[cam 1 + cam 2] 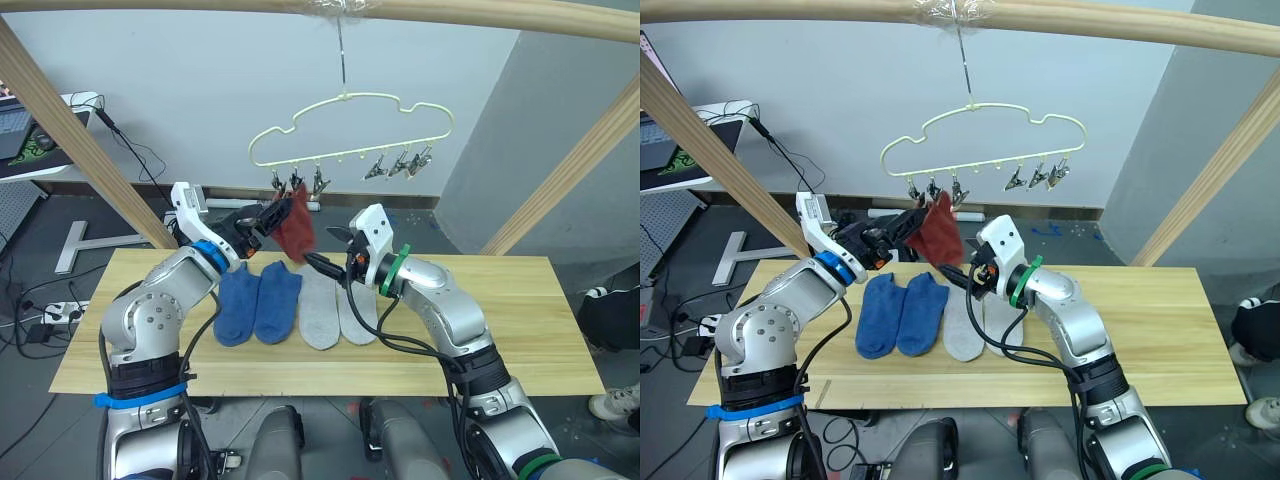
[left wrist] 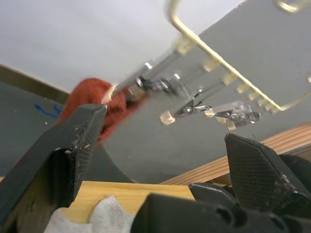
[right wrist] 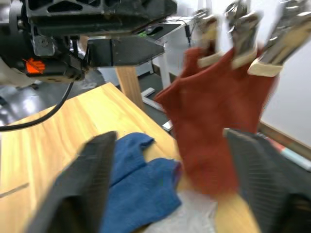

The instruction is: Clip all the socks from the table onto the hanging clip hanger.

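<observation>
Hanging red sock (image 1: 296,226) between both parted claws.

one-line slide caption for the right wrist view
Rust red knit sock hanging from metal clips, blue socks on the light wooden table.

Table (image 1: 520,320) bears blue socks (image 1: 258,302), grey socks (image 1: 335,312).

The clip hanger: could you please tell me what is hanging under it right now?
A rust red sock hangs from clips at the left end of the clip hanger. The clips further right hang bare. Whether a second red sock hangs behind it cannot be seen.
</observation>
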Robot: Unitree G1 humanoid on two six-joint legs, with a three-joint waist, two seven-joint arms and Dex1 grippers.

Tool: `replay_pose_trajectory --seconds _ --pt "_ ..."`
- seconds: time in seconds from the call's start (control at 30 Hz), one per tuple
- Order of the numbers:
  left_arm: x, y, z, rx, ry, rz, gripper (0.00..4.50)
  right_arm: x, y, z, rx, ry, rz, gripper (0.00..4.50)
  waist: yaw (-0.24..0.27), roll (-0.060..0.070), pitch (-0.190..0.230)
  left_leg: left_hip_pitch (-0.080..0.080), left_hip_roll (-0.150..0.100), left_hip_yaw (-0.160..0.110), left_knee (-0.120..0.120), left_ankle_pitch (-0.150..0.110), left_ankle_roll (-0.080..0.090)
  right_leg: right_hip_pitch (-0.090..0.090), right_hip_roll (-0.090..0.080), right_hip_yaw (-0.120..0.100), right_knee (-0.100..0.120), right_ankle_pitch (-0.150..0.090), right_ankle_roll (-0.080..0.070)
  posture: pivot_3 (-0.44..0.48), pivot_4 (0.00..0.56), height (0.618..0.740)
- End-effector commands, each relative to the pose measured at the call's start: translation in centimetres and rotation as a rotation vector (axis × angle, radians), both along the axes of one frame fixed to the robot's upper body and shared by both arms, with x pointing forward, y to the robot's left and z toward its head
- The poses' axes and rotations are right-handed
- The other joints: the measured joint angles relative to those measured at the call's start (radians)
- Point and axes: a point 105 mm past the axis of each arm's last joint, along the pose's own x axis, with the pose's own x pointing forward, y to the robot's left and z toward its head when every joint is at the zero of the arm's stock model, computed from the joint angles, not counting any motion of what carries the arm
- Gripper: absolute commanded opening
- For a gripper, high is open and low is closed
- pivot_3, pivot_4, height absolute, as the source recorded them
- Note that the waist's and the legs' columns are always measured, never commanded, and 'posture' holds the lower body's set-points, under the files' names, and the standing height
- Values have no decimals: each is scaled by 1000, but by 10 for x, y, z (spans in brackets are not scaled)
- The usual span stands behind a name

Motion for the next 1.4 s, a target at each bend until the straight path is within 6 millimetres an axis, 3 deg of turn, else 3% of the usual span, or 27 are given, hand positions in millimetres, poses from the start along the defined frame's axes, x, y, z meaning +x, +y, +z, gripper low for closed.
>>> replay_pose_trajectory --seconds 0.03,0.23,0.37,0.53,0.73,0.9,1.4 --pt "-9 -13 14 78 -111 -27 4500 2 -14 2 -5 -10 -15 4471 4 0 0 0 0 0 0 0 0 0 0 0 0 0 0 19 248 740" --pt "-5 -32 2 230 -177 -25 4500 8 -46 6 -49 -54 -94 4471 7 0 0 0 -1 0 0 0 0 0 0 0 0 0 0 13 250 740" --pt "7 -50 6 279 -280 0 3538 8 -75 17 -72 -90 -154 4500 10 0 0 -1 -1 1 0 0 0 0 -1 0 -1 0 0 -13 253 740" --pt "16 -66 -1 321 -319 14 1960 3 -87 33 -58 -134 -174 4500 1 0 0 -1 -1 1 0 0 0 0 1 1 -3 0 0 -42 256 740" --pt "31 -77 -7 342 -342 87 1960 -6 -98 63 -15 -222 -185 4500 2 0 0 -2 0 0 -1 0 0 0 1 1 -5 0 0 -73 254 740" --pt "40 -78 -7 344 -360 139 1960 -15 -93 76 52 -236 -155 4500 0 0 0 -2 -1 1 -1 0 0 0 1 1 -5 0 0 -91 253 740" --pt "58 -84 2 381 -438 195 1960 -20 -89 85 77 -248 -159 4500 -13 0 0 -3 -1 1 -1 0 0 0 1 0 -6 0 0 -116 244 740"
